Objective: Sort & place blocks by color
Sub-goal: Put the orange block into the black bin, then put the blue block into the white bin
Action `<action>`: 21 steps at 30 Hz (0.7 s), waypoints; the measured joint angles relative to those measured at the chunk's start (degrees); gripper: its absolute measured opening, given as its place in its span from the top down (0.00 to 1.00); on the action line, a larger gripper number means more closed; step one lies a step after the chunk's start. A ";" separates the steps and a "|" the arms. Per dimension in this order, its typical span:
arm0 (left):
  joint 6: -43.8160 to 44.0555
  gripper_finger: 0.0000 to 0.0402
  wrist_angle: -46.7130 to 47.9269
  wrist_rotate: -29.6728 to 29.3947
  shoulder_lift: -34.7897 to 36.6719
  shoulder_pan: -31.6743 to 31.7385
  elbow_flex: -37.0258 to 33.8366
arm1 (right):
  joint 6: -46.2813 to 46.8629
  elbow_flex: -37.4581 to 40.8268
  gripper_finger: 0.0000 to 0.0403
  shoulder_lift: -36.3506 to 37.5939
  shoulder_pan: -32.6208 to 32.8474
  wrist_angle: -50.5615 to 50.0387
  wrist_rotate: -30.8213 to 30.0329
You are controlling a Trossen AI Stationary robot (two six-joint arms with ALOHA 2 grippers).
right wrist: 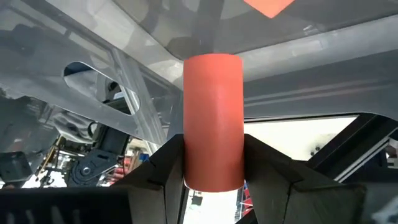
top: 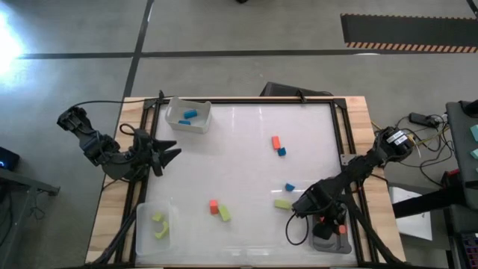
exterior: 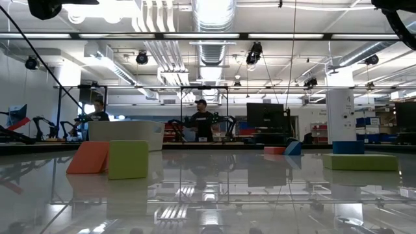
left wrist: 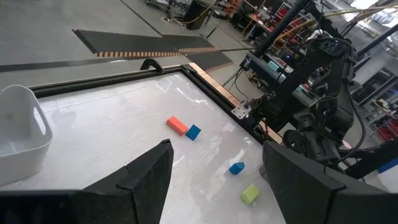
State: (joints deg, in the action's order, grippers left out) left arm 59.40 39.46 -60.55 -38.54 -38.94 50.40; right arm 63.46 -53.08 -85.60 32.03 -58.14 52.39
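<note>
Seemingly unlabelled orange-red cylinder point(right wrist: 213, 118), right gripper point(right wrist: 213, 163) clamped

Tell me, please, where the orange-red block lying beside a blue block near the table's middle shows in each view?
High view: the orange-red block lies right of centre, in the upper half.
Low view: small and far off, right of centre.
Left wrist view: mid-picture.
Right wrist view: not in it; the right gripper holds a cylinder.
Shared landmark: the blue block beside it.
</note>
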 joint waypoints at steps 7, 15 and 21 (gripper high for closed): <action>-0.09 0.42 0.02 0.00 -0.05 -0.01 0.03 | 0.50 0.00 0.64 0.00 0.00 0.23 -0.76; -0.09 0.42 0.02 0.00 -0.05 -0.02 -0.08 | 0.61 0.00 0.58 0.00 0.00 0.41 -1.47; -0.17 0.42 0.04 0.00 -0.05 -0.01 -0.06 | 1.18 0.00 0.59 0.00 0.00 0.45 -1.51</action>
State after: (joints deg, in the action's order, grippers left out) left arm 59.22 39.51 -60.55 -38.59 -38.95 50.35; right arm 64.64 -53.08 -85.60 32.03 -57.69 50.87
